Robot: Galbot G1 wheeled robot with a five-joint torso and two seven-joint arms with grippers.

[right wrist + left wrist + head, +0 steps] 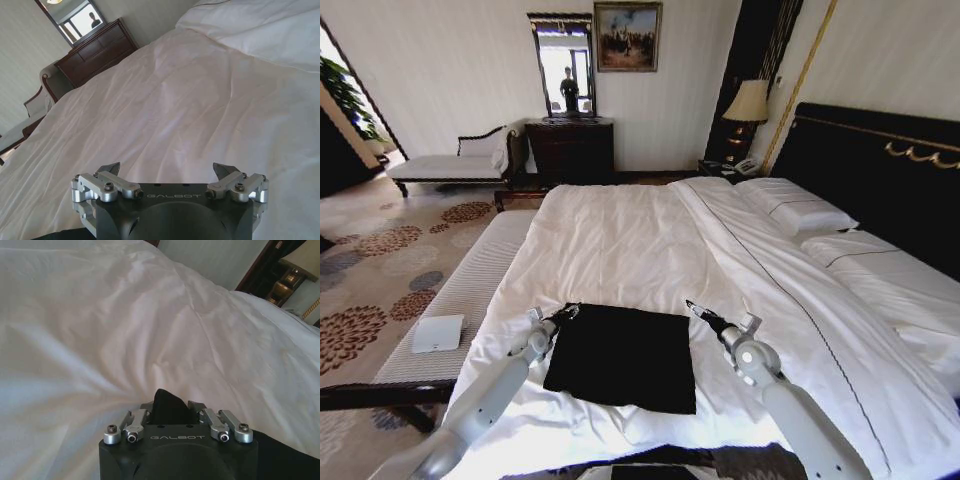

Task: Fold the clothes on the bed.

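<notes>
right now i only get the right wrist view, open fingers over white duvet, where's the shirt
Observer: The black T-shirt lies as a dark rectangle on the bed. Its far right corner is close beside your right end effector.
Operator: is the left arm on it
Observer: Yes. The left end effector is closing on a pinch of black fabric at the shirt's far left corner.
Operator: anything beside the bed on that side
Observer: A pale striped bench runs along the bed to the robot's left, with a flat white item lying on it.
</notes>
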